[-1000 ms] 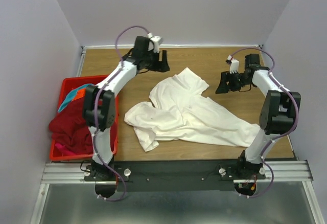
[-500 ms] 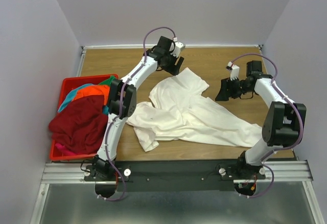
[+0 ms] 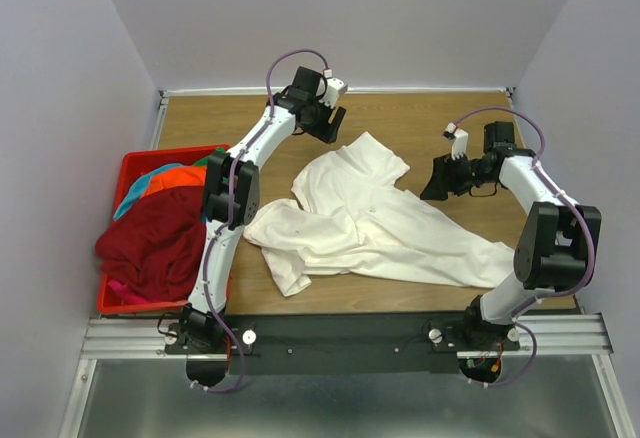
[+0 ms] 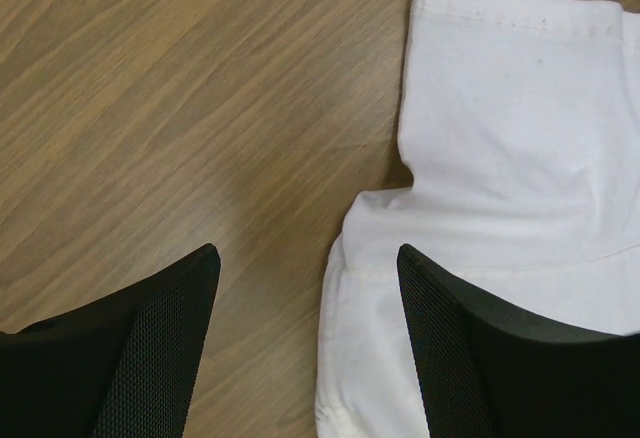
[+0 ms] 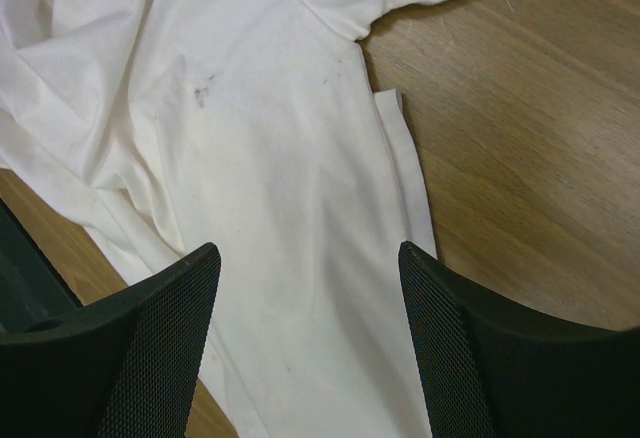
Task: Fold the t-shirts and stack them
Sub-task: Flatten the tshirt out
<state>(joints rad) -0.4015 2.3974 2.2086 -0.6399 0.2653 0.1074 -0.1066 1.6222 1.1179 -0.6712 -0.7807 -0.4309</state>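
The desk (image 3: pixel 430 118) is a brown wood-grain board, closed in by plain lilac walls (image 3: pixel 340 18) at the back and both sides. A metal rail (image 3: pixel 340 330) runs along its near edge, where both arms are bolted. A white shirt (image 3: pixel 370 223) lies crumpled across the middle of the desk, one sleeve pointing to the far side and its long body trailing toward the near right. At the left edge sits a red basket (image 3: pixel 128 164) heaped with a red shirt (image 3: pixel 150 243), an orange shirt (image 3: pixel 178 176) and a teal shirt (image 3: pixel 135 196). The left arm (image 3: pixel 255 138) reaches to the far side. The left jaws are spread over bare wood, at the edge of the white shirt's sleeve. The right arm (image 3: pixel 535 183) bends inward. The right jaws are also spread, above the white shirt's right edge, gripping nothing.
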